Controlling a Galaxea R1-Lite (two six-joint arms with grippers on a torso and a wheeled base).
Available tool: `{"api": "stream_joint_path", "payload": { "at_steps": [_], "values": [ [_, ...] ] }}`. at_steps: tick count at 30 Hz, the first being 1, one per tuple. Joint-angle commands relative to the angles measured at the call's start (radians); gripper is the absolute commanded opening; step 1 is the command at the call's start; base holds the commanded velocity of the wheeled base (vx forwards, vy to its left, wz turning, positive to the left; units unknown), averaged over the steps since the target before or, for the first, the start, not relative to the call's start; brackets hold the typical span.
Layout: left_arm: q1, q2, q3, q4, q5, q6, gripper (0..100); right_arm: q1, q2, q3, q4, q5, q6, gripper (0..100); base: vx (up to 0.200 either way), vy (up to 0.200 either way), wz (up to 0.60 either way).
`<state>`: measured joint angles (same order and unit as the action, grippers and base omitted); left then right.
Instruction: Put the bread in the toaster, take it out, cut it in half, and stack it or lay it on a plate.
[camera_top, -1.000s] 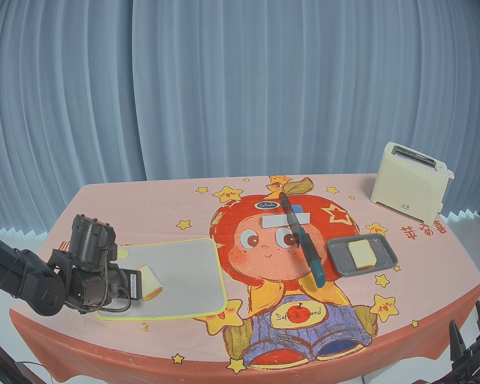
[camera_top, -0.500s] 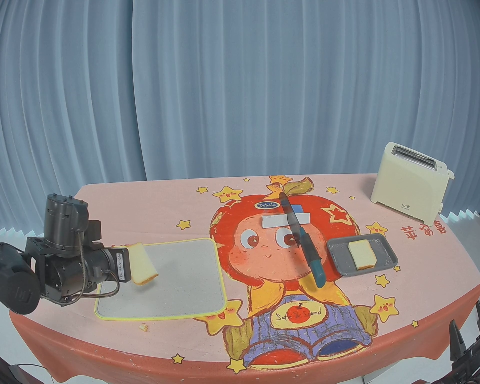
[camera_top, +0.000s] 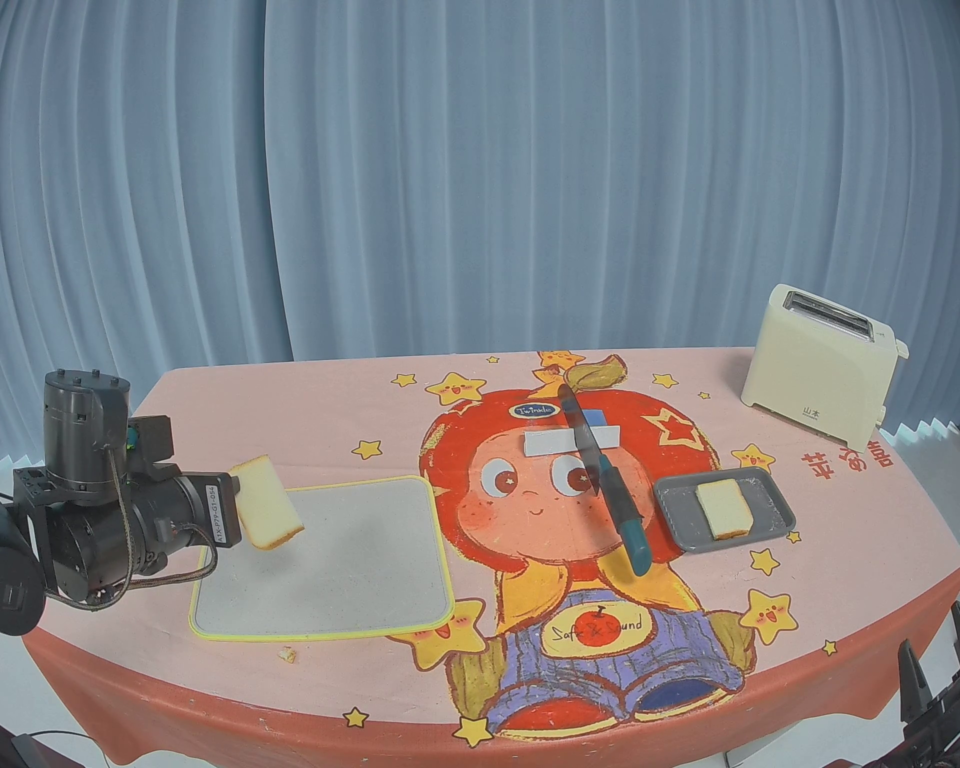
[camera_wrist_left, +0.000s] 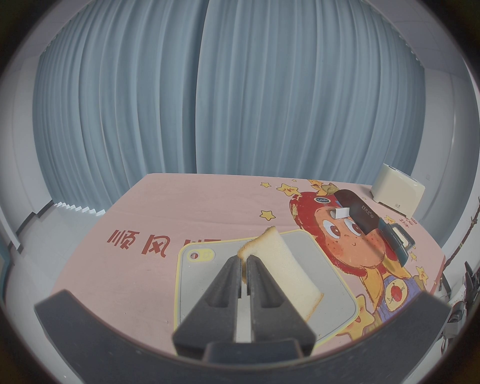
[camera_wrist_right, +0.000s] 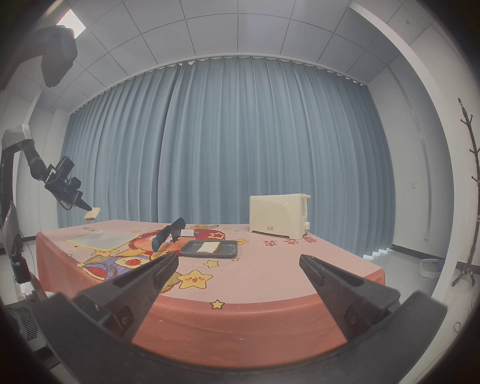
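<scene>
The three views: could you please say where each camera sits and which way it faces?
Head view: on the head, looking down at the table; left gripper holds a bread piece at left.
Left wrist view: on the left wrist, looking past its fingers at the bread and cutting board.
Right wrist view: low beside the table, facing across it; open right gripper in front.
Shared: all show the toaster and bread piece.

The bread half (camera_wrist_left: 285, 275) is partly hidden behind the left gripper (camera_wrist_left: 243, 262) clamping it.
</scene>
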<state>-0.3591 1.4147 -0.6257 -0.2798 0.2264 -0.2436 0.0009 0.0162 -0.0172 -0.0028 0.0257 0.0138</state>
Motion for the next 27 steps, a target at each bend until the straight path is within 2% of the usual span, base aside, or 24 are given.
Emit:
{"api": "stream_joint_path", "payload": {
  "at_steps": [1, 27],
  "values": [
    [0.0, -0.008, 0.0, 0.001, 0.002, -0.002, 0, 0.001, -0.016, 0.017, 0.0, 0.0, 0.0, 100, 0.0, 0.0, 0.0],
    [0.0, -0.01, 0.008, 0.001, -0.001, -0.006, 0, 0.001, -0.016, 0.017, 0.0, 0.0, 0.0, 100, 0.0, 0.0, 0.0]
  ]
}}
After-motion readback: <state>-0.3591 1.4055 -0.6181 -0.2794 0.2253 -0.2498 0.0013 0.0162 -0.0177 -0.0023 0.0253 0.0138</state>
